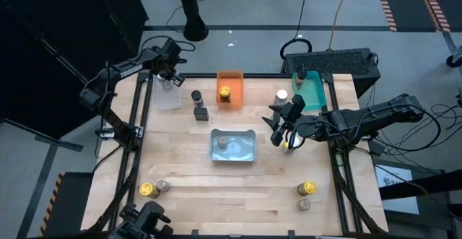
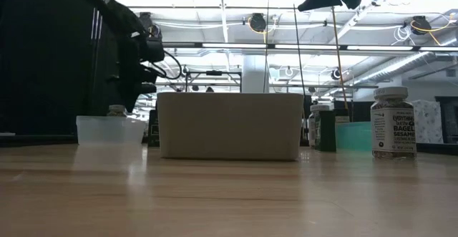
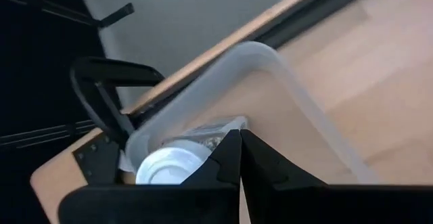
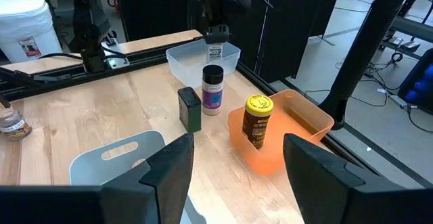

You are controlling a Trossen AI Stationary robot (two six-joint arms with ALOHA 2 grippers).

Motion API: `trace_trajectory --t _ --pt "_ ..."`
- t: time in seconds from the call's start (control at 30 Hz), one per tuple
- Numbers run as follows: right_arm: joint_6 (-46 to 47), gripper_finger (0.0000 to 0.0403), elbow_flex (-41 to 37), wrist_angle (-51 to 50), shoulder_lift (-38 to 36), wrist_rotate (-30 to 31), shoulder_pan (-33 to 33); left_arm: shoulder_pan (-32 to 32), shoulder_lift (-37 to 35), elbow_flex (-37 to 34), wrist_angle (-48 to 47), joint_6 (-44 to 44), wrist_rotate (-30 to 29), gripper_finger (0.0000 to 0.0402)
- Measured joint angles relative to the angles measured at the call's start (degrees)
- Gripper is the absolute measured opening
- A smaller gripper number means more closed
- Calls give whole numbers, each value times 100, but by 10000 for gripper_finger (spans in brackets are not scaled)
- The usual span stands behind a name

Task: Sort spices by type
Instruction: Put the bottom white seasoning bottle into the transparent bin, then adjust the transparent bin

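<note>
My left gripper (image 3: 240,146) is shut and hovers over the clear bin (image 1: 167,94) at the table's far left. A white-lidded spice jar (image 3: 177,164) sits in that bin, just beside the fingertips. My right gripper (image 4: 237,166) is open and raised above the table's right middle (image 1: 284,127), empty. A yellow-lidded jar (image 4: 257,119) stands in the orange bin (image 1: 229,87). A black-lidded jar (image 4: 212,88) and a dark green tin (image 4: 190,109) stand on the table. Another jar (image 1: 299,76) is in the teal bin (image 1: 312,91). A white-lidded jar (image 1: 281,95) stands beside it.
A grey-blue tray (image 1: 233,145) in the table's middle holds one jar. Two jars (image 1: 153,188) stand near the front left corner and two (image 1: 306,194) near the front right. Bare wood lies between these pairs along the near edge.
</note>
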Motion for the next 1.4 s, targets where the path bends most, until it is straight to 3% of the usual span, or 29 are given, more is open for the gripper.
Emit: trace_trajectory --t 0.5,0.8,1.07,1.23,1.4 --pt "0 210 0 0 2 0 0 50 1 0 110 -59 -575 7" --pt "0 210 0 -2 0 0 0 -67 -80 -2 66 -57 -567 7" --pt "-23 210 0 -2 1 -2 0 -809 -736 -2 -1238 -106 455 5" --pt "-23 210 0 -2 0 -2 0 -1380 -945 -125 -2301 -429 539 4" --pt "-10 210 0 -4 2 -2 0 -1643 -984 -659 -2243 -607 465 3"
